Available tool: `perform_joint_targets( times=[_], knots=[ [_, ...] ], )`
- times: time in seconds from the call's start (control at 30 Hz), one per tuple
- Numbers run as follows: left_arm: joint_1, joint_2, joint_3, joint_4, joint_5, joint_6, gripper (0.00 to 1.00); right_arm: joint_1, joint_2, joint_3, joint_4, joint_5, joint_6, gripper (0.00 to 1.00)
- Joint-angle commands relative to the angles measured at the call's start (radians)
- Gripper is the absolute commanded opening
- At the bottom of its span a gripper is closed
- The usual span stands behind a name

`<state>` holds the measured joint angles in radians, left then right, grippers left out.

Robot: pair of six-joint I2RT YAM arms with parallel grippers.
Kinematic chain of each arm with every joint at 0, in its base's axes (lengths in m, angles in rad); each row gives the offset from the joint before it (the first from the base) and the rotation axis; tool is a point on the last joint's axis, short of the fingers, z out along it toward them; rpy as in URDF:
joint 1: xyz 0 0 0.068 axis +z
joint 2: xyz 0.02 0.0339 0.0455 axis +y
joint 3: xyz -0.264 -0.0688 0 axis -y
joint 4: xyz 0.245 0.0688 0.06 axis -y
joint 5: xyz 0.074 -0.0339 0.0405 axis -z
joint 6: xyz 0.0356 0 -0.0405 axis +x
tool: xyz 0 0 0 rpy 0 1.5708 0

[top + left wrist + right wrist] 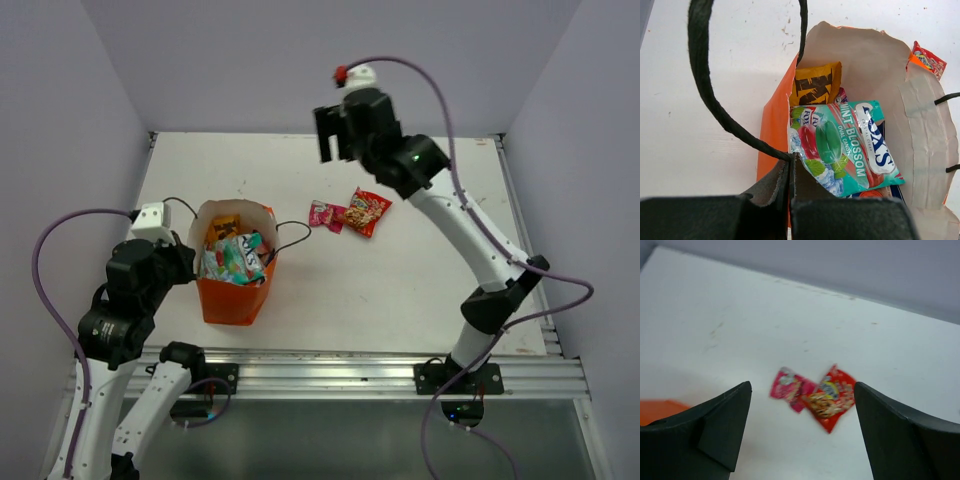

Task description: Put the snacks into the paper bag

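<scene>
The orange paper bag (232, 296) stands upright at the left. It holds several snacks, with a teal Fox's packet (845, 145) on top and an orange-yellow packet (815, 85) behind it. My left gripper (791, 159) is shut on the bag's left rim, where the dark cord handle (705, 90) joins. It also shows in the top view (188, 262). A pink packet (325, 214) and a red packet (367, 211) lie touching on the table right of the bag. My right gripper (333, 135) is open and empty, high above them; both show between its fingers, pink (789, 386) and red (831, 395).
The bag's second cord handle (292, 232) hangs toward the pink packet. The white table (420, 290) has walls at the back and both sides. A metal rail (350, 368) runs along the near edge.
</scene>
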<state>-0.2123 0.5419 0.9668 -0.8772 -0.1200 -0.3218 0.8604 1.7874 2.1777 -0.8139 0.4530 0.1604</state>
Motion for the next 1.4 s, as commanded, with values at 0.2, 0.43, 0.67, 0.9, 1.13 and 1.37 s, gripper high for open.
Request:
perform_joint_targets(
  times=[0.2,0.43,0.67,0.9,1.13,1.37],
  knots=[
    [-0.006,0.009,0.006,0.053,-0.009,0.007,0.00,-0.303,0.148,-0.303,0.151,-0.109,0.074,0.85],
    [-0.006,0.016,0.009,0.049,-0.020,0.007,0.00,-0.376,0.291,-0.360,0.183,-0.157,0.131,0.84],
    [-0.006,0.021,0.007,0.052,-0.024,0.010,0.00,-0.396,0.366,-0.476,0.209,-0.209,0.133,0.75],
    [-0.006,0.026,0.007,0.057,-0.020,0.012,0.00,-0.399,0.330,-0.492,0.196,-0.263,0.123,0.00],
    [-0.006,0.023,0.004,0.061,-0.010,0.007,0.00,-0.348,0.113,-0.342,0.118,-0.295,0.100,0.00],
    [-0.006,0.024,0.004,0.067,0.003,0.000,0.00,-0.077,0.145,0.161,-0.082,-0.347,0.068,0.00]
  ],
)
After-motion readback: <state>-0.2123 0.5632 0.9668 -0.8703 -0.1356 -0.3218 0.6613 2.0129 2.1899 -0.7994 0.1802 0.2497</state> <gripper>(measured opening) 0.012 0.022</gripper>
